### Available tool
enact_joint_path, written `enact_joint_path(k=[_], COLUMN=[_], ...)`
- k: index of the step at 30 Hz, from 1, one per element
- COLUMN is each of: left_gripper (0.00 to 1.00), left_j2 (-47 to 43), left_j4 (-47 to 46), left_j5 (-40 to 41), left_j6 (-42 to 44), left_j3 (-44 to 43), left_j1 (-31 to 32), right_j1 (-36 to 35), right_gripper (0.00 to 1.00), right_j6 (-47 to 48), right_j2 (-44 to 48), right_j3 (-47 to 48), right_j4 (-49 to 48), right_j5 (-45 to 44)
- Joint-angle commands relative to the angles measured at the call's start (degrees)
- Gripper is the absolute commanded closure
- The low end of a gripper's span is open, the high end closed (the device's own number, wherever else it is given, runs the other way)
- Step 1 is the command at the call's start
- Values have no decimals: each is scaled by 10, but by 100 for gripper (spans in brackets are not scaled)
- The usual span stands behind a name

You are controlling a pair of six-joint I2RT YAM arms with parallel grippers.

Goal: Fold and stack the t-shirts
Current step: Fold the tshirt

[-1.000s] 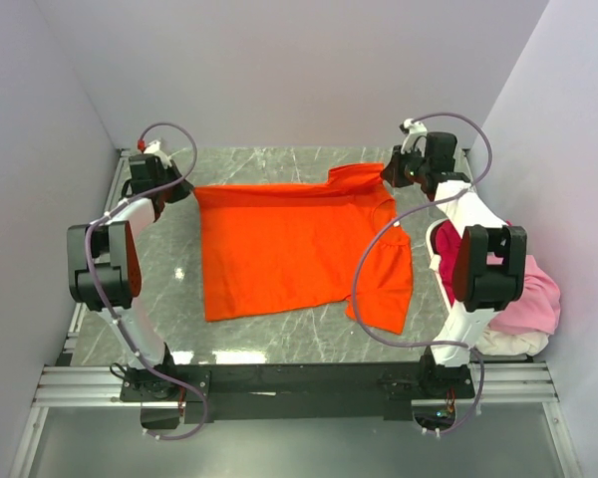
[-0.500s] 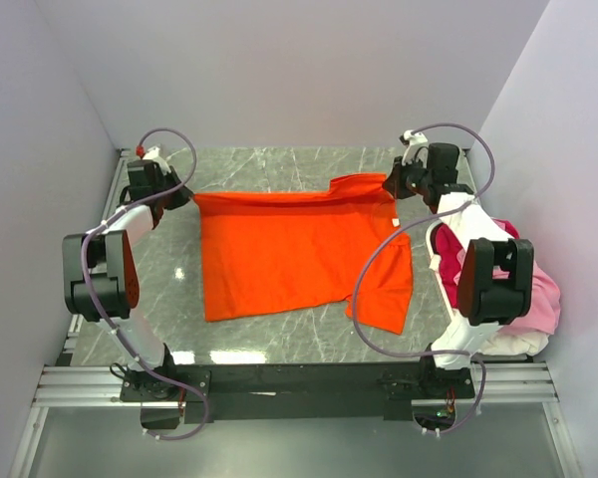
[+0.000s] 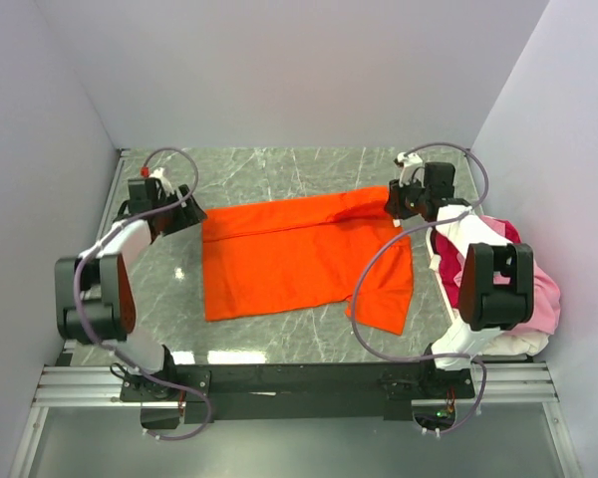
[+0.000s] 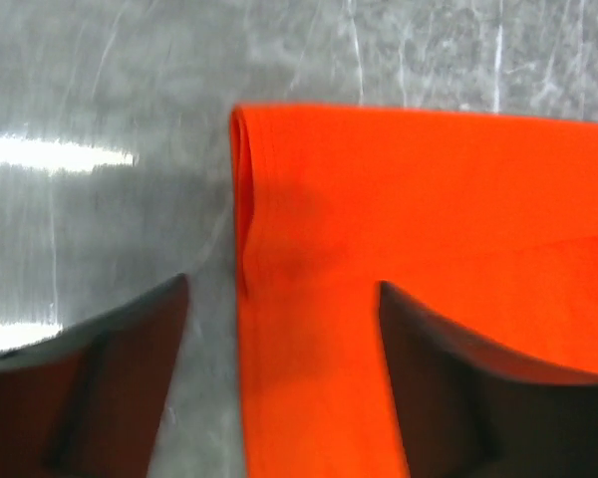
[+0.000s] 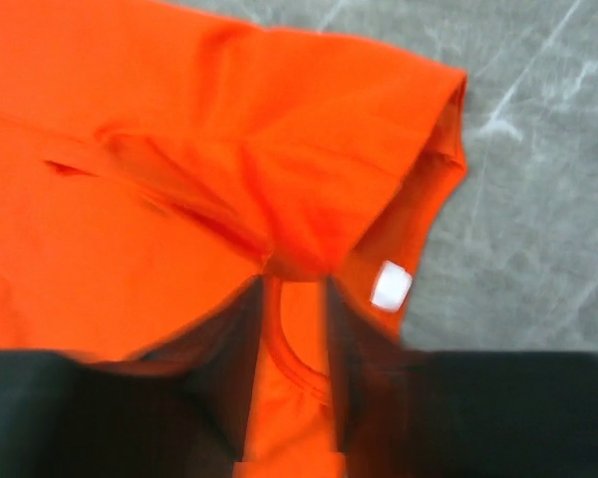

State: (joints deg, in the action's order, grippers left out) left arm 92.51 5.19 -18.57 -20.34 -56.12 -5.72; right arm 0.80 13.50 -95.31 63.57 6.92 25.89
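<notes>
On the marble table (image 3: 279,164), your orange t-shirt (image 3: 289,259) stretches from left gripper (image 4: 279,299) to right gripper (image 5: 289,284). Left gapes astride its corner; right's hold is unclear.

No legible text; white tag (image 5: 391,286) on orange t-shirt (image 5: 179,189) unreadable.

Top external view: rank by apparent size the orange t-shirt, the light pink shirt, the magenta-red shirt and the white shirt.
1. bright orange fabric t-shirt, by far.
2. light pink fabric shirt.
magenta-red fabric shirt and white fabric shirt: similar slivers, crumpled and partly hidden behind the right arm, so I can't rank them.
</notes>
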Motion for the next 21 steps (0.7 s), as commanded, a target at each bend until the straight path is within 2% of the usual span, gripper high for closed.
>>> enact_joint_path(k=[1,2,3,4,5,6,10,14,15,17,20,21], left_gripper=[13,12,10,9,8,8,3,1,2,3,8,11], left_j2=[-112,-138,-186,-210,-231,-266,-318,-322,-326,-339,-352,-354], left_j4=[55,56,55,53,51,51,42,70,78,75,67,68], left_j5=[55,66,75,91,96,100,86,55,40,18,-17,-35], left_j6=[2,4,5,3,0,-1,-1,13,26,34,34,21], left_j3=[17,29,35,39,43,44,59,69,73,97,136,142], left_j1=[4,4,4,4,4,4,4,4,4,4,8,16], right_j1=[6,8,8,9,10,12,13,3,-2,-5,-5,-5], right_gripper=[58,50,31,30,21,20,19,26,32,36,37,37], right_j6=[60,69,87,100,112,124,173,178,176,174,178,218], right_j2=[49,65,77,87,108,121,147,70,52,12,-8,-9], right_j3=[-20,-34,-41,-47,-53,-56,-35,52,87,130,158,169], right_j4=[16,20,22,27,48,54,106,218,234,272,317,341], right_j5=[-37,-42,-43,-43,-37,-33,26,104,115,129,135,142])
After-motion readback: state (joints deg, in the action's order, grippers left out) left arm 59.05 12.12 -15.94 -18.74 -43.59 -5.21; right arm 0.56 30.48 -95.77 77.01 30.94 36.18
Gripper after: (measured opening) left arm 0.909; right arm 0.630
